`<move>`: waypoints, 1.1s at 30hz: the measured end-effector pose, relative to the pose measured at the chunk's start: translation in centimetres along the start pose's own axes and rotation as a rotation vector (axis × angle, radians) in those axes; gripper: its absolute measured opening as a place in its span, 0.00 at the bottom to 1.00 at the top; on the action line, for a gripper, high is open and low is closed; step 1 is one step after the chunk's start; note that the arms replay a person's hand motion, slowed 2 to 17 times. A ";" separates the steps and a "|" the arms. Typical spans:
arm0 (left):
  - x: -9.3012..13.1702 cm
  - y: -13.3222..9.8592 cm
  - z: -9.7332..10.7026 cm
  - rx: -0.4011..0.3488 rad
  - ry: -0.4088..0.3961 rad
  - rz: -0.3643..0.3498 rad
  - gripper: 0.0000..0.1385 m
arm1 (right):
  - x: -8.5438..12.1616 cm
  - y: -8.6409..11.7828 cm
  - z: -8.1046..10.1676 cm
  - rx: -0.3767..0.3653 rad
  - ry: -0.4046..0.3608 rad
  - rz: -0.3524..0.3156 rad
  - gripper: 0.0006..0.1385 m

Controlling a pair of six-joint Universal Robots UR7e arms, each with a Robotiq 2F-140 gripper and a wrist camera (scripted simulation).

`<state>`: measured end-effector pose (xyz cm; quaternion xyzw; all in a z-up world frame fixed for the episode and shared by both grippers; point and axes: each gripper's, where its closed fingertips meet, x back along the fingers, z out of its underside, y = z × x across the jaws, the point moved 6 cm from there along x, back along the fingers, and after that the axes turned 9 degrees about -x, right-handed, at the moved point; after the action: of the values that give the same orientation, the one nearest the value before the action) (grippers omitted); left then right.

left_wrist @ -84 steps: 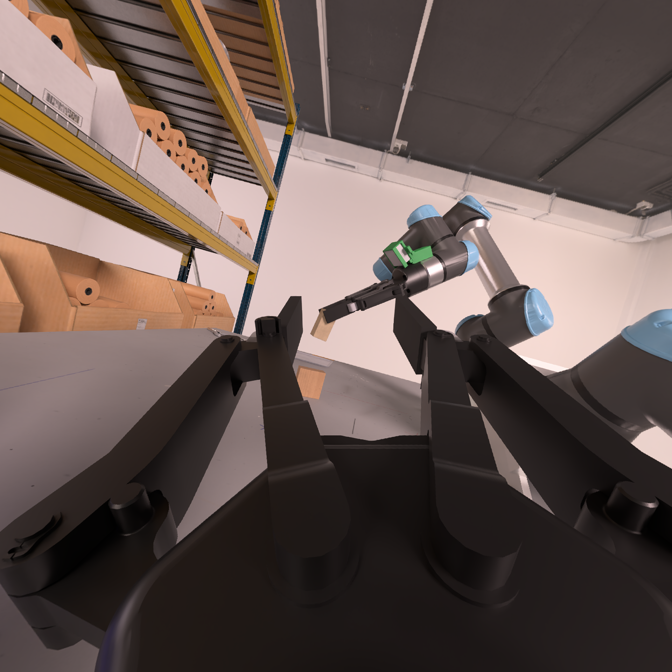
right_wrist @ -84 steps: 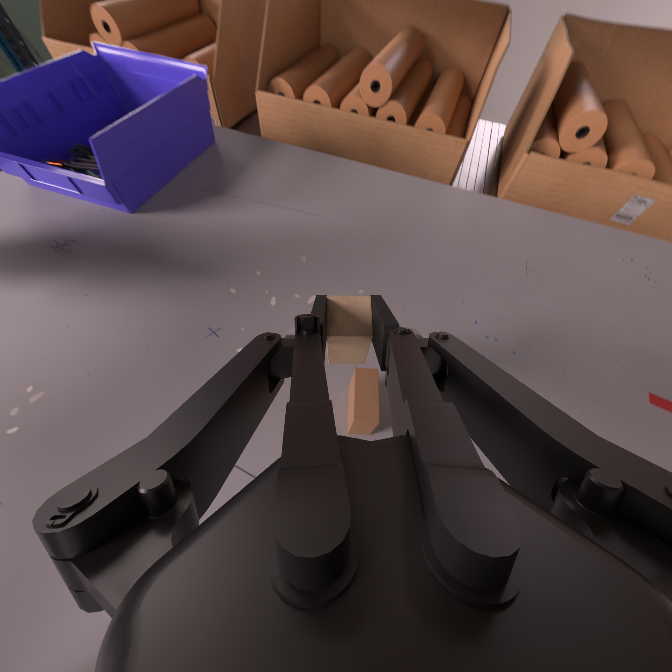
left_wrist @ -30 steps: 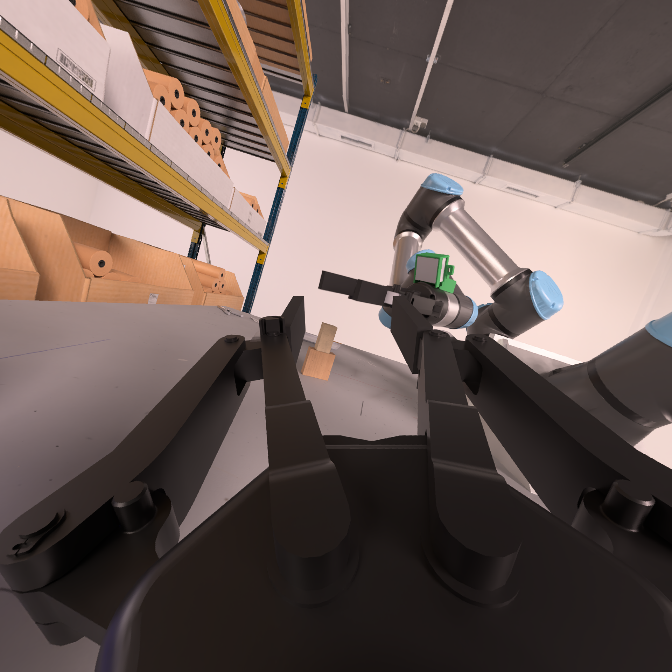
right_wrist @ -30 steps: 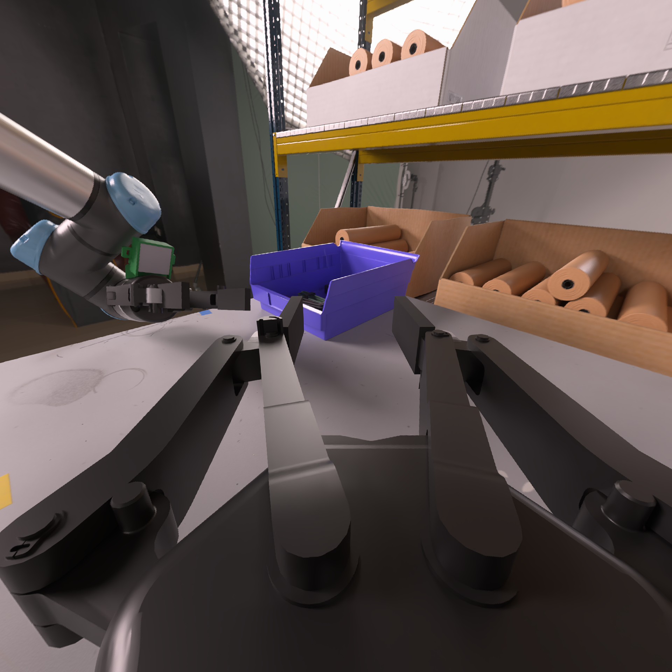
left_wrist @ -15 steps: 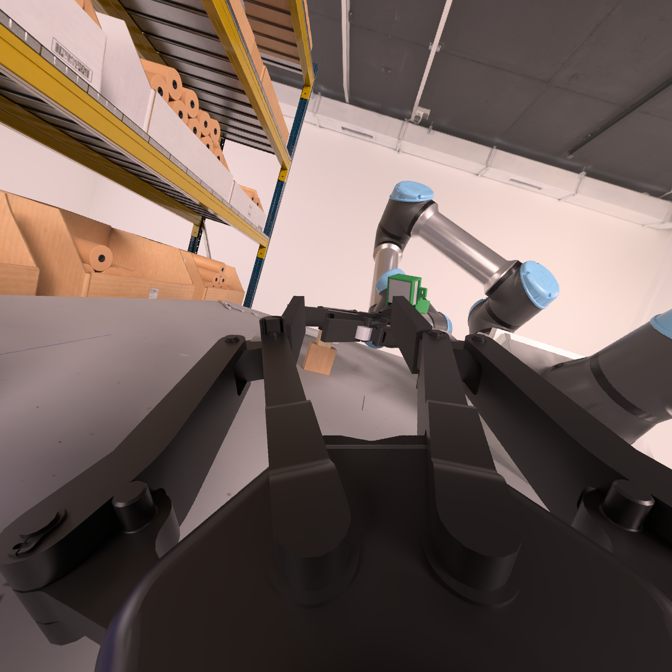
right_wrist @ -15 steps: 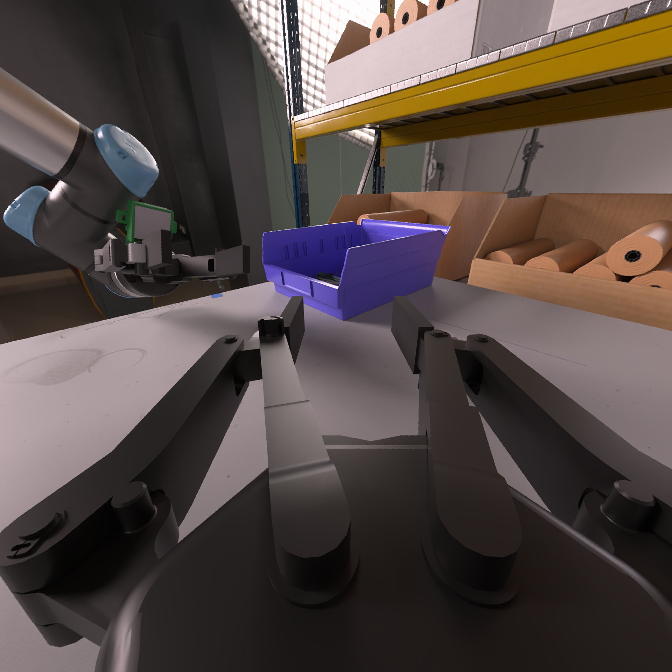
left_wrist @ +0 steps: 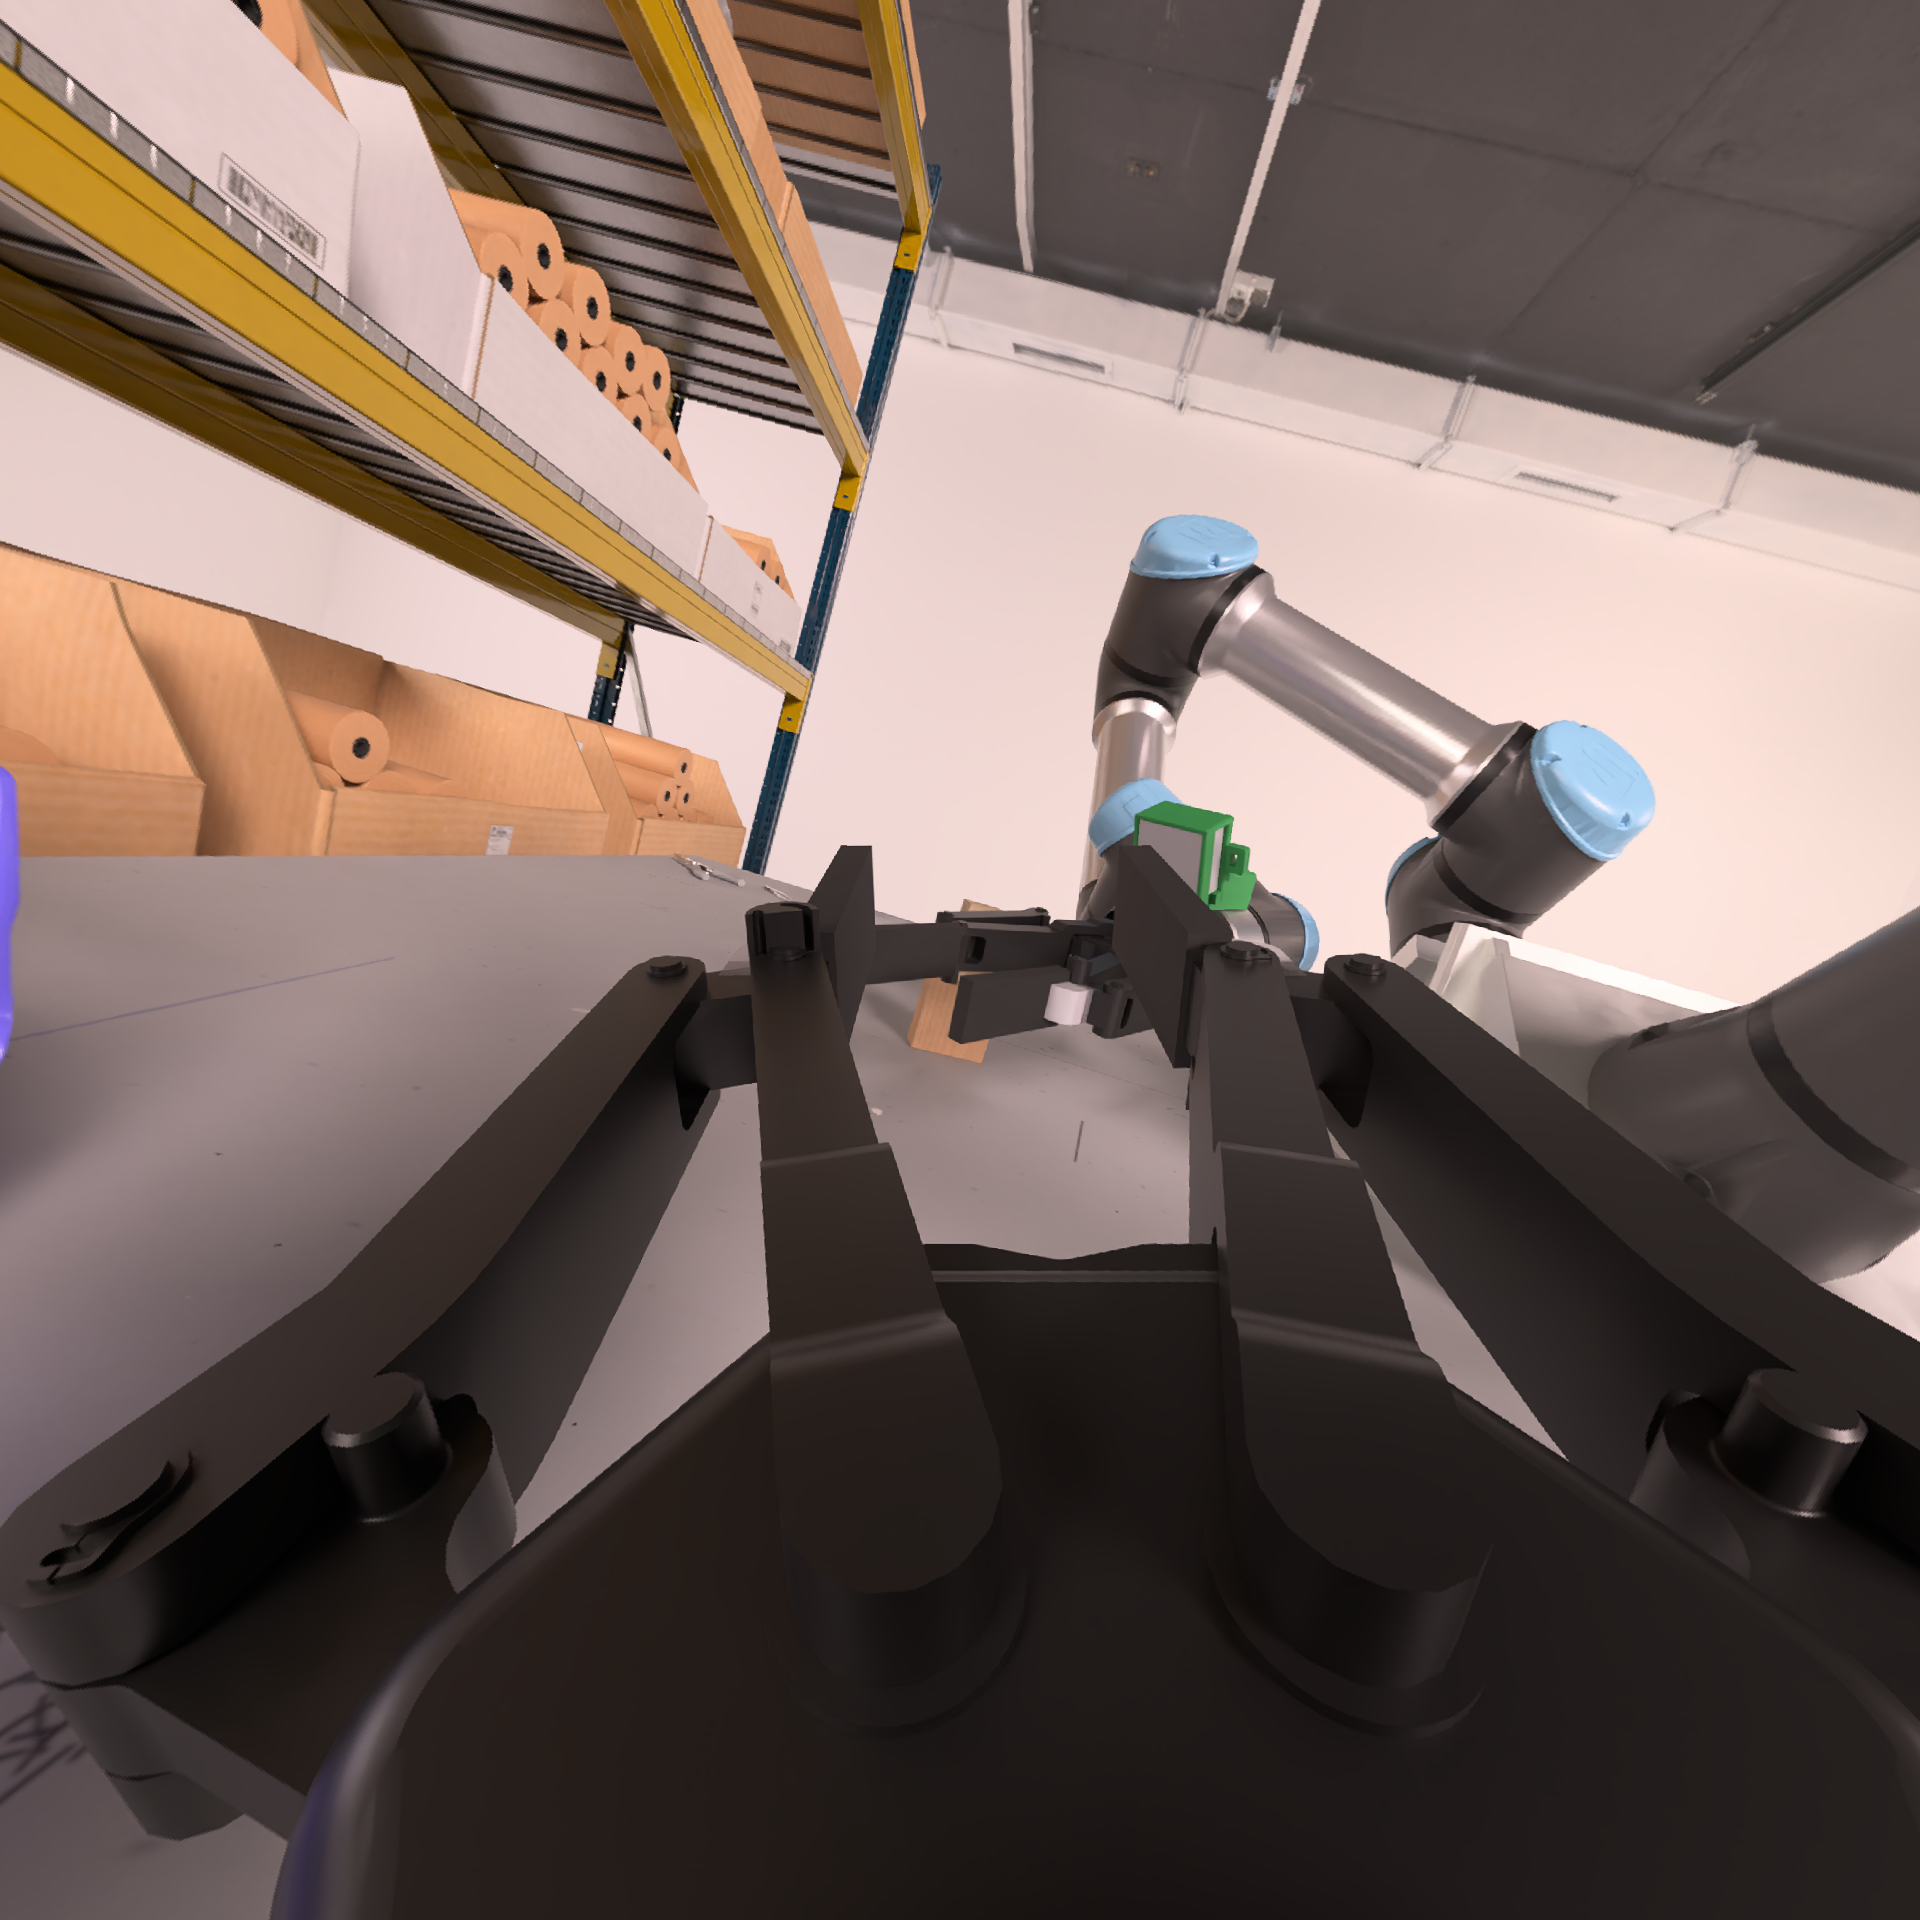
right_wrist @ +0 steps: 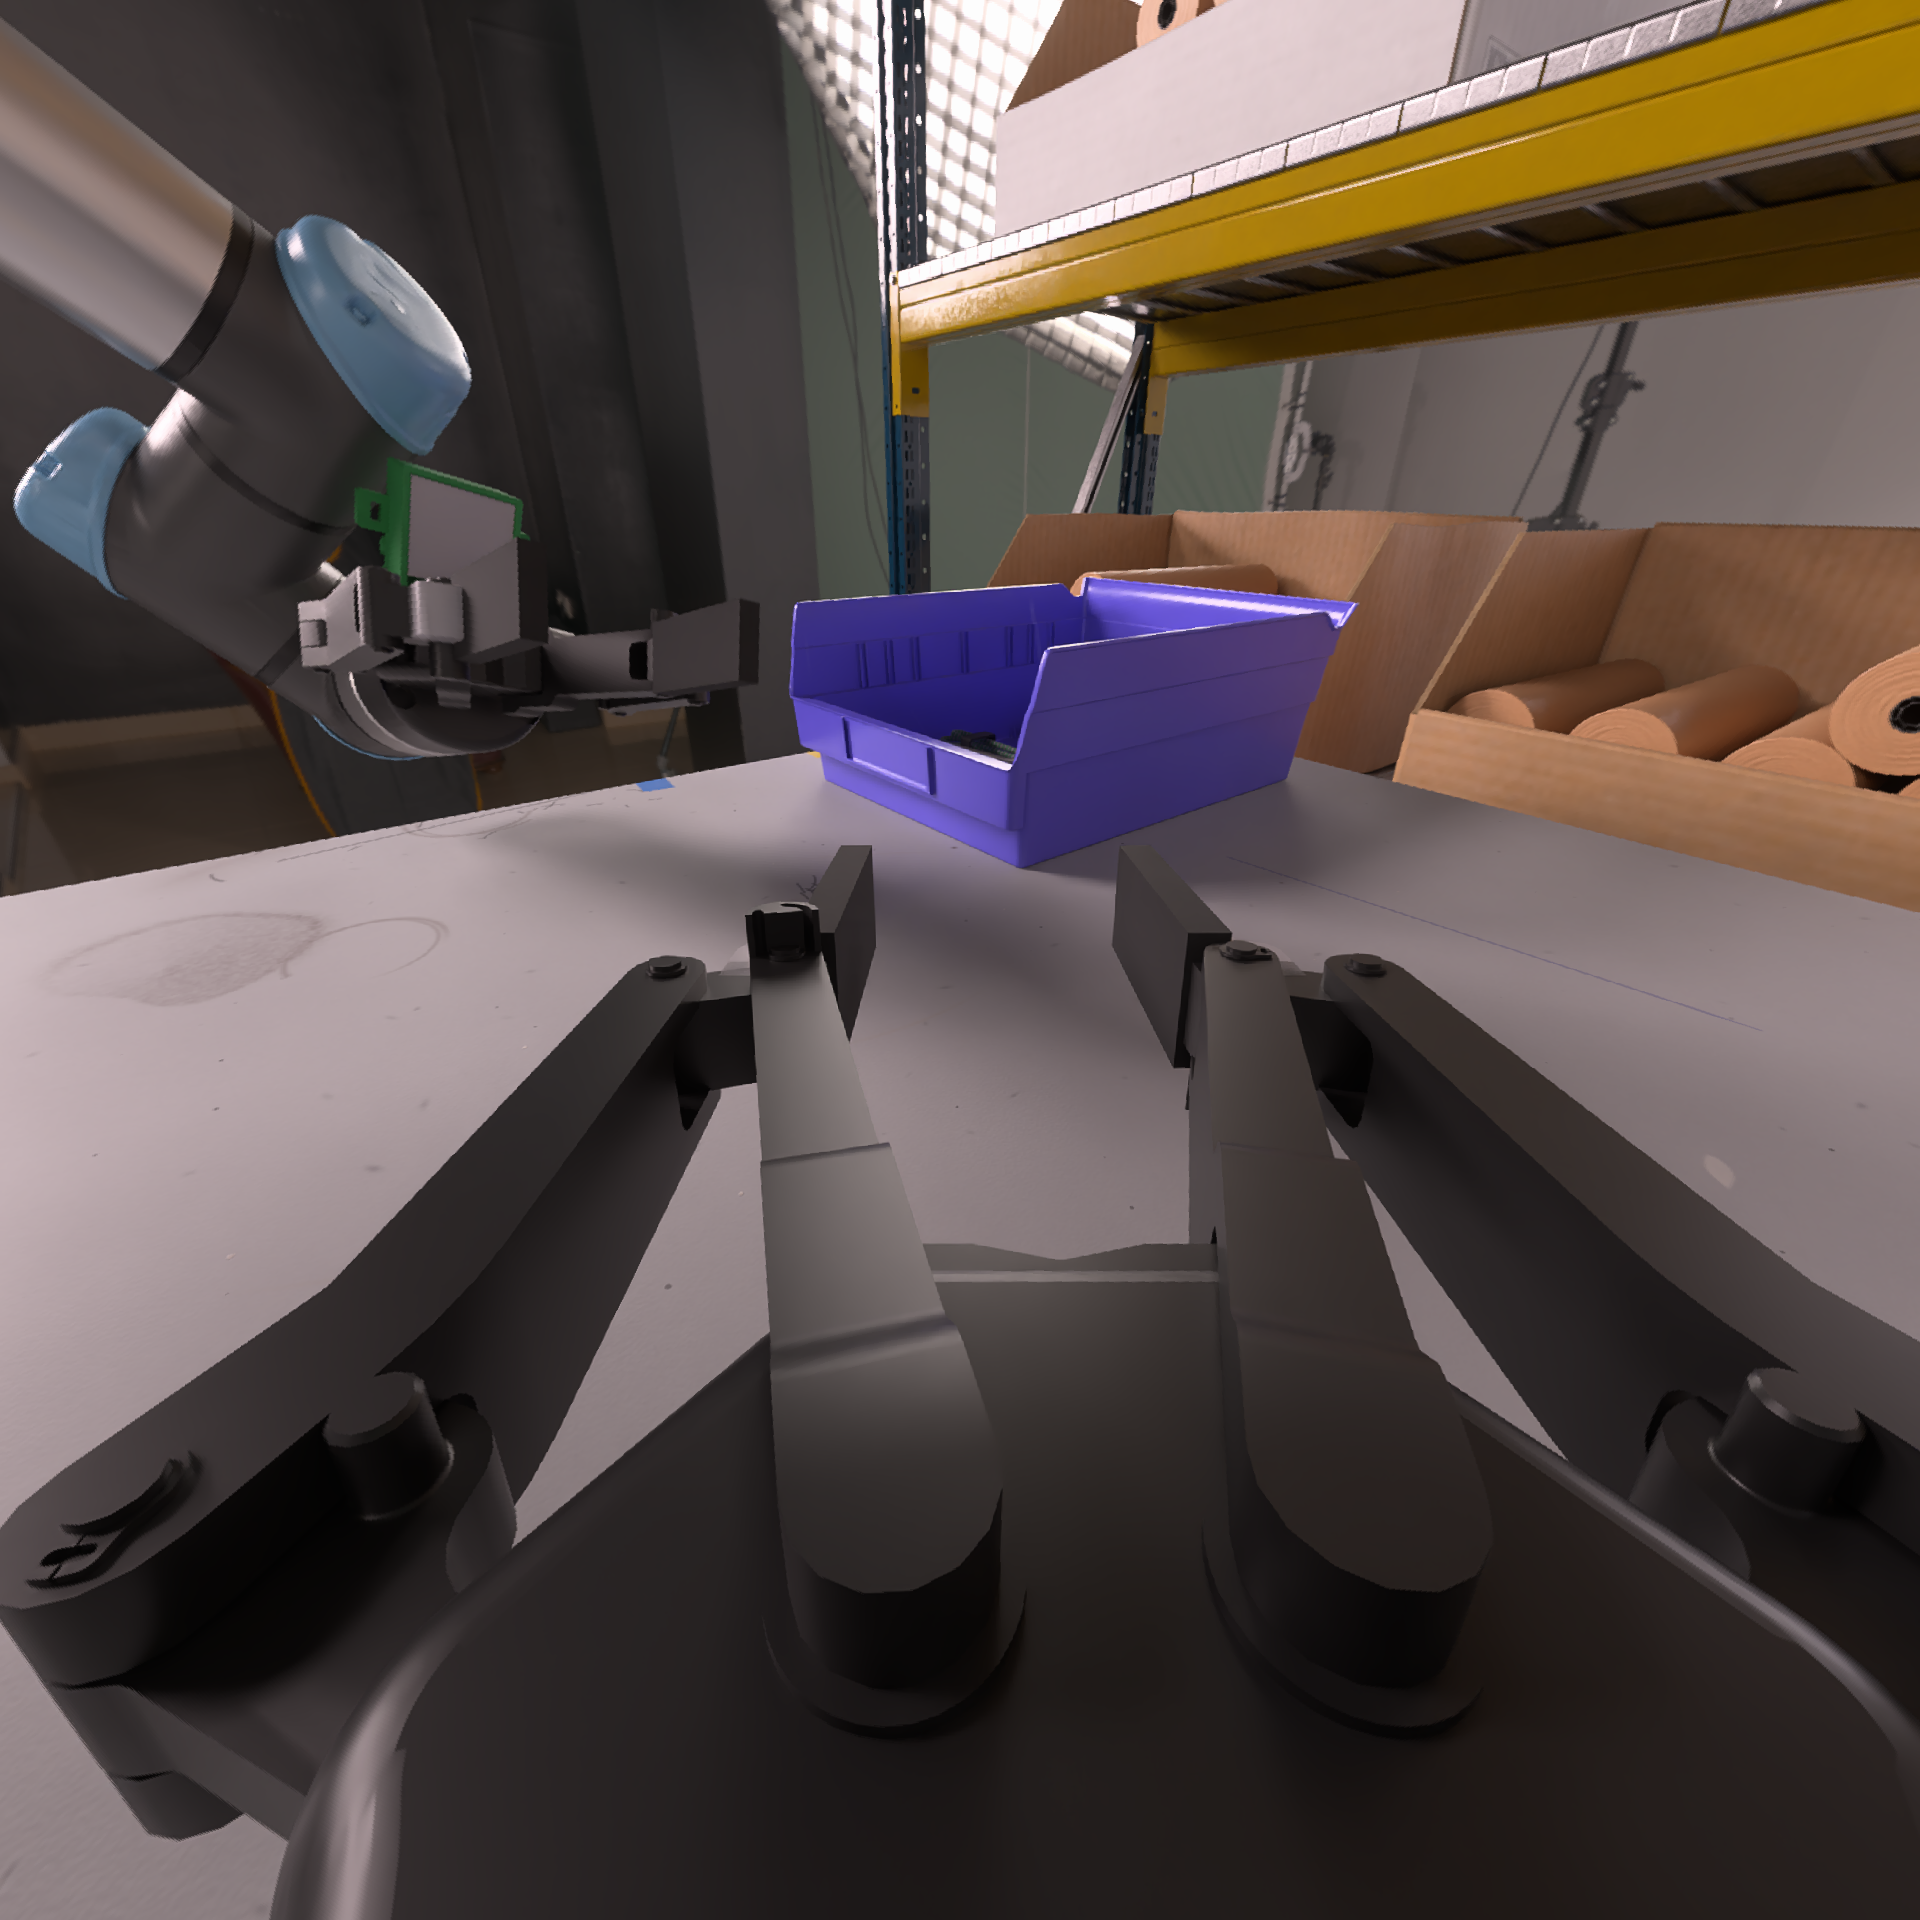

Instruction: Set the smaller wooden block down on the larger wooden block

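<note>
The left two-finger black gripper [left_wrist: 992, 935] hung low over the grey matte tabletop [left_wrist: 312, 1039], its jaws spread wide with nothing between them. Beyond its fingertips, in the left wrist view, the larger light-brown wooden block [left_wrist: 940, 1023] sat on the tabletop, mostly hidden behind the fingers of the right two-finger black gripper [left_wrist: 935, 971], which reached across in front of it. A sliver of pale wood, the smaller wooden block [left_wrist: 977, 908], showed just above those fingers and over the larger block; whether the two blocks touched could not be told from here. The right gripper's jaws were also parted wide and empty, as its own wrist view showed [right_wrist: 992, 935].

In that view a purple open-fronted plastic bin [right_wrist: 1060, 707] stood on the tabletop beyond the right gripper's fingertips, and the left gripper [right_wrist: 707, 649] hovered to the left of the bin. Brown cardboard boxes of paper rolls [right_wrist: 1662, 707] lay right of the bin, under a yellow steel shelf [right_wrist: 1403, 177].
</note>
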<state>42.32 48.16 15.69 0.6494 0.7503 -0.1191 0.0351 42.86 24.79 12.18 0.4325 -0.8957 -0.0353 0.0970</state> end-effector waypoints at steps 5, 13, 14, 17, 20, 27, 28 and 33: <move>1.1 -0.1 -1.5 -0.036 -0.001 -0.034 0.45 | 0.0 0.5 0.0 0.011 0.000 -0.019 0.45; 4.4 -0.9 -5.5 -0.124 0.078 -0.105 0.44 | 0.1 1.3 -0.5 0.010 -0.014 -0.059 0.45; 4.9 -1.0 -6.1 -0.136 0.094 -0.115 0.43 | 0.1 1.3 -0.5 0.010 -0.014 -0.063 0.45; 6.7 -1.4 -8.1 -0.168 0.147 -0.149 0.43 | 0.1 1.5 -0.5 0.009 -0.010 -0.073 0.45; 8.8 -1.7 -10.4 -0.203 0.200 -0.191 0.43 | 0.0 1.6 -0.4 0.007 -0.003 -0.081 0.45; 14.5 -1.7 -15.8 -0.287 0.356 -0.351 0.43 | -0.2 1.7 -0.2 -0.010 0.017 -0.102 0.45; 15.4 -1.6 -16.5 -0.296 0.381 -0.378 0.43 | -0.2 1.8 -0.1 -0.013 0.020 -0.105 0.45; 20.0 -0.9 -19.4 -0.320 0.506 -0.506 0.42 | -0.4 2.0 0.0 -0.023 0.028 -0.124 0.45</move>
<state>40.29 71.73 30.44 0.4389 0.8808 0.1584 -0.0807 41.58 26.35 12.43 0.4864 -0.8653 -0.0455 0.1123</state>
